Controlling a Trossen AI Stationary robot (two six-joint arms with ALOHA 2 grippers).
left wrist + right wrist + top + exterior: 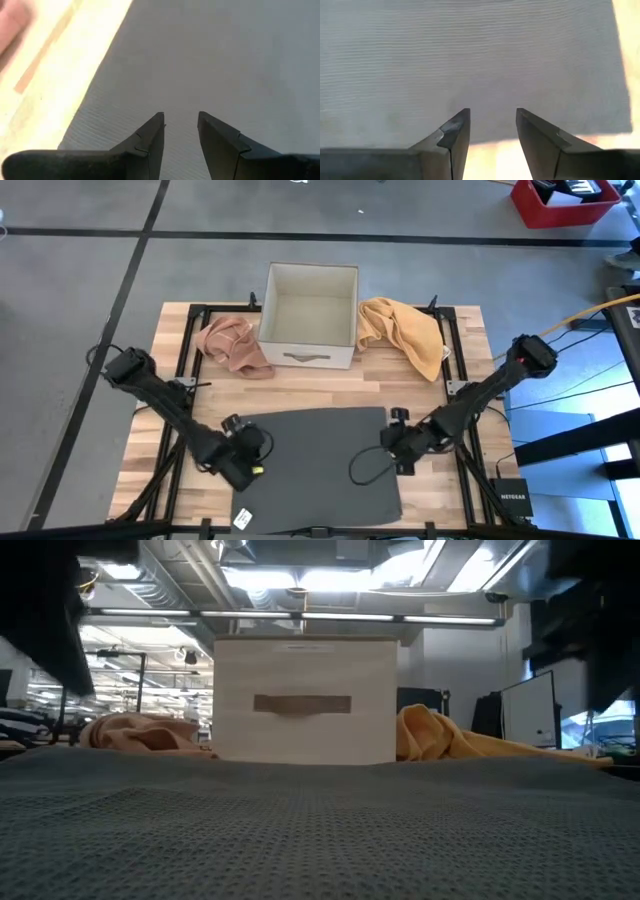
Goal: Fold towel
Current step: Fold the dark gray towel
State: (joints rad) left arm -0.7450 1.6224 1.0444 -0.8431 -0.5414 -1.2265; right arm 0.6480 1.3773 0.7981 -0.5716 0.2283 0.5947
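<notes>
Left tool (181, 131) and right tool (492, 125) — both parted, empty — over grey towel (320, 465).

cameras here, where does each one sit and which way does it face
High view: overhead, slanting down; both arms, grey towel.
Low view: table height, level across the towel to the box; left gripper seen at the left edge.
Left wrist: left gripper open above the towel.
Right wrist: right gripper open at the towel's edge.
All four show the towel.
</notes>
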